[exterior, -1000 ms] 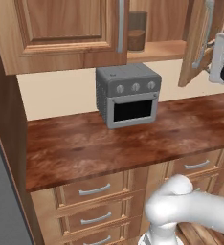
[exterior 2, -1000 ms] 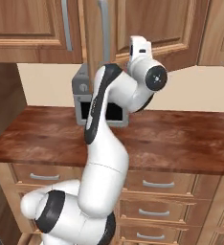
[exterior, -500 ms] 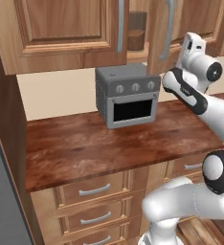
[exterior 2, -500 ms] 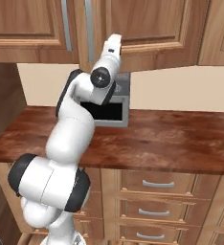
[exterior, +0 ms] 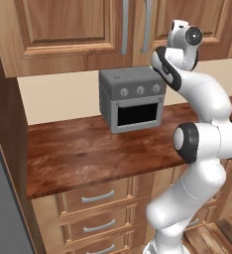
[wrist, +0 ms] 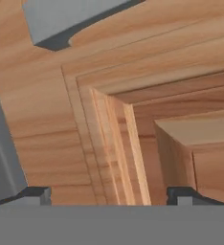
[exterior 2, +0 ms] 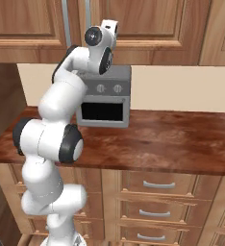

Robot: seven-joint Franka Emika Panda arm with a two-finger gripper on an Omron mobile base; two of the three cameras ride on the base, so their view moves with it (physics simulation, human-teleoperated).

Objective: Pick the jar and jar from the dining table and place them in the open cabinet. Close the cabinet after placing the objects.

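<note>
Cabinet (exterior: 73,34) doors stand shut side by side above the grey oven (exterior: 133,97), their long silver handles (exterior: 125,27) meeting at the middle seam. The hand (wrist: 109,195) is raised close against a framed door panel, its two dark fingertips (wrist: 35,194) spread wide apart with nothing between them. The white arm (exterior: 200,139) bends up from the base to that height, beside the oven. Below lies the reddish-brown counter (exterior: 83,154), with drawers (exterior: 95,197) beneath it.

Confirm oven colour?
Grey oven, black door window, on the wood counter; clearest in the left base view.
</note>
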